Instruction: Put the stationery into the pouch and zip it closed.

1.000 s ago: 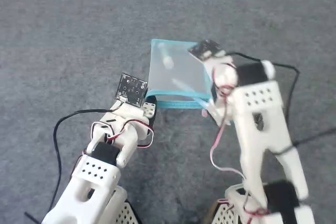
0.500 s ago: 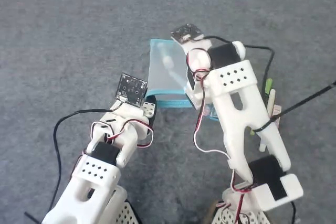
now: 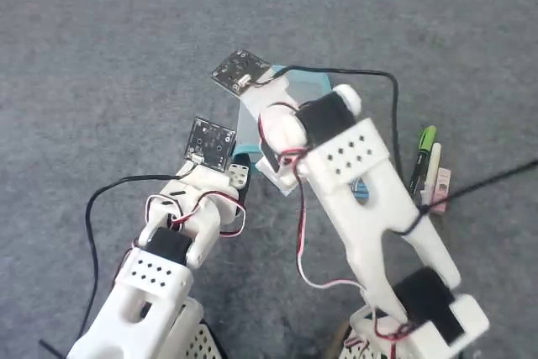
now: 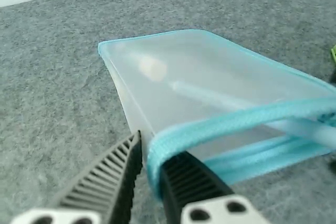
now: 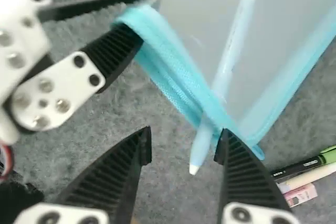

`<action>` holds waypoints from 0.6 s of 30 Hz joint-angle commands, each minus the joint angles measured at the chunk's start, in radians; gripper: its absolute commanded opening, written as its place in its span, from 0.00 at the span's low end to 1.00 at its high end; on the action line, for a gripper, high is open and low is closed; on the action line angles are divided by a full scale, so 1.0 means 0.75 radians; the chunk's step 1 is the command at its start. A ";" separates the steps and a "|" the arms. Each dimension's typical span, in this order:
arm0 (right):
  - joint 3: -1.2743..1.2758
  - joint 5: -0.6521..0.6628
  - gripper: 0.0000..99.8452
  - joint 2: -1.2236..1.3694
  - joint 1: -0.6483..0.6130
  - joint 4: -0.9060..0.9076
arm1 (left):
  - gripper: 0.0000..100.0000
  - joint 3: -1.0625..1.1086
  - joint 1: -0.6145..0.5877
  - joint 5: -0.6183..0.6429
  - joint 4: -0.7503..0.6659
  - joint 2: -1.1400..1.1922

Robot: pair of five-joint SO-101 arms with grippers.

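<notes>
The translucent pouch (image 4: 210, 77) with a teal zipper edge lies on the grey mat, with a light-blue pen (image 4: 210, 95) and a small white item (image 4: 152, 67) inside. My left gripper (image 4: 152, 153) is shut on the corner of the zipper edge, and it is at the pouch's near left corner in the high view (image 3: 241, 166). The right arm (image 3: 353, 149) lies across the pouch (image 3: 252, 124). My right gripper (image 5: 184, 150) stands open at the pouch's mouth (image 5: 173, 87). The pen's tip (image 5: 198, 156) sticks out between its fingers, untouched.
A green highlighter (image 3: 423, 153), a white pen (image 3: 433, 176) and a small pink item (image 3: 442, 187) lie together on the mat right of the right arm. The highlighter (image 5: 310, 162) lies to the right of the pouch. Open mat stretches to the left and far side.
The right arm has swung left across the pouch, from its right end to the end held by my left gripper, uncovering the stationery on the right. The left arm has stayed put.
</notes>
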 commanded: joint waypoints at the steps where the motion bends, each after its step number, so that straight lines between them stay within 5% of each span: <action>1: -0.076 0.023 0.19 -0.142 0.077 0.050 | 0.01 -0.011 0.006 -0.016 -0.045 -0.004; 10: 0.151 0.065 0.19 -0.107 0.457 0.013 | 0.01 -0.054 -0.178 0.033 -0.043 -0.002; 18: 0.158 0.084 0.19 0.038 0.247 0.011 | 0.01 -0.054 -0.176 0.031 -0.043 -0.002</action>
